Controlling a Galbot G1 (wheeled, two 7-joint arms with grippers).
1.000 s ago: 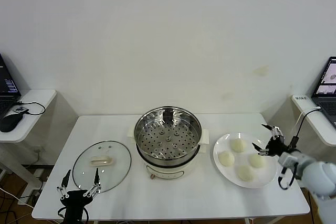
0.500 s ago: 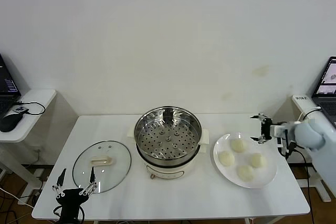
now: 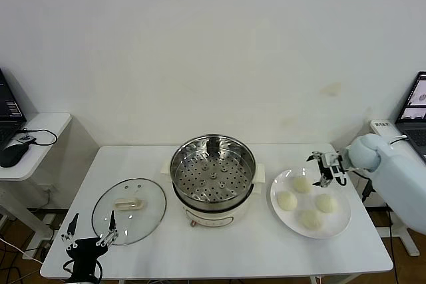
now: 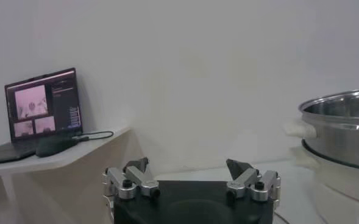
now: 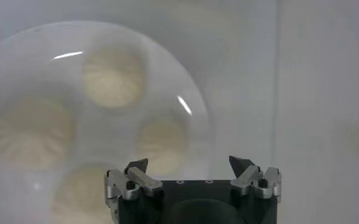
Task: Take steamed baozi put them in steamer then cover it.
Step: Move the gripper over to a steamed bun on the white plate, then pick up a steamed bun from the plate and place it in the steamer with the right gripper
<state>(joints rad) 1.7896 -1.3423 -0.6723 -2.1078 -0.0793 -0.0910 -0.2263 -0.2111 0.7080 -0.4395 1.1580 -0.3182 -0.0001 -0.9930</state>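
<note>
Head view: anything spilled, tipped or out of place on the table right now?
Nothing stands out. Four baozi sit on the plate, the steamer stands upright and empty, and the glass lid lies flat beside it.

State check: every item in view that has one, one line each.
steamer: uncovered, perforated tray empty
glass lid: off, flat on the table left of the steamer
baozi: all four on the plate, none gripped
plate: loaded, right of the steamer
right gripper: open, above the plate's far edge
left gripper: open, at the table's near left edge
</note>
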